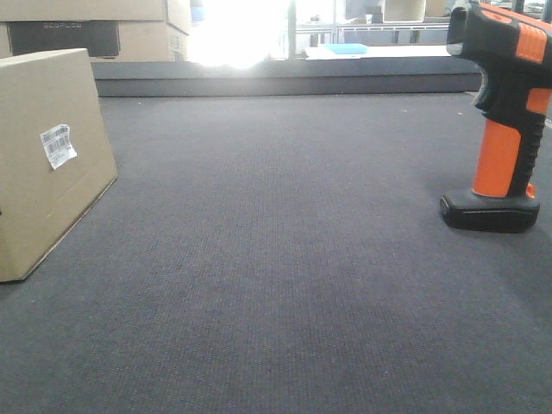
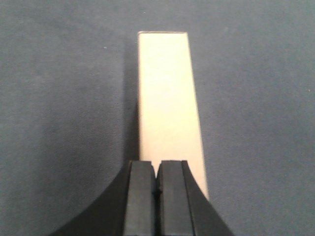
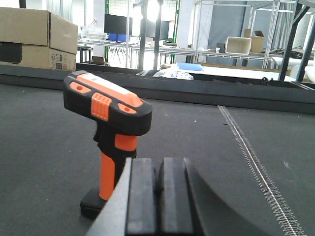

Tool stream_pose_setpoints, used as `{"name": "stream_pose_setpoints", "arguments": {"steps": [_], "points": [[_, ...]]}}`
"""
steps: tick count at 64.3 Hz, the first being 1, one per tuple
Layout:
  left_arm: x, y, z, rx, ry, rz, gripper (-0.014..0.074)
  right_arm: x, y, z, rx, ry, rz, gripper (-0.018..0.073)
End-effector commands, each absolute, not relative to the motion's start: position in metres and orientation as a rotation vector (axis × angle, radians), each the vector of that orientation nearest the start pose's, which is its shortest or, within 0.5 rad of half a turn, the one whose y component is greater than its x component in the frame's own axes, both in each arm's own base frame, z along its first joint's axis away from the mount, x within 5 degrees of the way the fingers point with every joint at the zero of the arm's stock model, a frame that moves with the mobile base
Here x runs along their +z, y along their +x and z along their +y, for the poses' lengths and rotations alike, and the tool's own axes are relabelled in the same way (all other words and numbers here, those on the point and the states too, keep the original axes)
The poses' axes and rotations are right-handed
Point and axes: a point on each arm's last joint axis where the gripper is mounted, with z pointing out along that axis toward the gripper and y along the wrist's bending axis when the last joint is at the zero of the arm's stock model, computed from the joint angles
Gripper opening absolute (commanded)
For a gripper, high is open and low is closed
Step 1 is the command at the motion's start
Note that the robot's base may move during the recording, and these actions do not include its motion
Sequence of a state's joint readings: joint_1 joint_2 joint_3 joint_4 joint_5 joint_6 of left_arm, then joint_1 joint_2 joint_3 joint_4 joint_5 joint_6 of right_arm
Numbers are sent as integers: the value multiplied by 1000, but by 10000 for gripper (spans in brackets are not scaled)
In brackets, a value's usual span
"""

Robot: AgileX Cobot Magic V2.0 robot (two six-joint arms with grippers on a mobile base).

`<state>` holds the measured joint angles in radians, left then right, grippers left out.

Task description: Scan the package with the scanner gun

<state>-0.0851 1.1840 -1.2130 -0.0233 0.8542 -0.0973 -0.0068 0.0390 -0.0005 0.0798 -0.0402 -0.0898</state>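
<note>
The front view sits low on the dark grey carpeted worktop, looking level across it. The left wrist view looks slantwise down on the tan cardboard box. The right wrist view looks level, close by the black-and-orange pistol-shaped scanner gun. The front view shows both.

Dark grey carpet, metal shelving behind, perhaps a glaring window.

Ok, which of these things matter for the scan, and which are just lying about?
For the job:
package
barcode label
scanner gun

Lying about:
stacked boxes
blue item
white bin
</note>
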Motion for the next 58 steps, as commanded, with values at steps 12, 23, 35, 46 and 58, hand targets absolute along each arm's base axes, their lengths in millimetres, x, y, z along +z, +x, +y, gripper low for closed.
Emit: {"name": "stream_pose_setpoints", "arguments": {"steps": [12, 23, 35, 46, 58], "points": [[384, 268, -51, -28, 16, 2370, 118, 217, 59, -1, -25, -12, 1459, -153], [381, 273, -54, -6, -52, 2367, 406, 217, 59, -1, -25, -12, 1459, -153], [380, 274, -54, -4, -53, 2373, 450, 217, 59, -1, -25, -12, 1459, -153], [374, 279, -57, -19, -57, 2394, 450, 217, 59, -1, -25, -12, 1459, -153], [358, 287, -59, 10, -60, 2476, 583, 217, 59, -1, -25, -12, 1459, -153]]}}
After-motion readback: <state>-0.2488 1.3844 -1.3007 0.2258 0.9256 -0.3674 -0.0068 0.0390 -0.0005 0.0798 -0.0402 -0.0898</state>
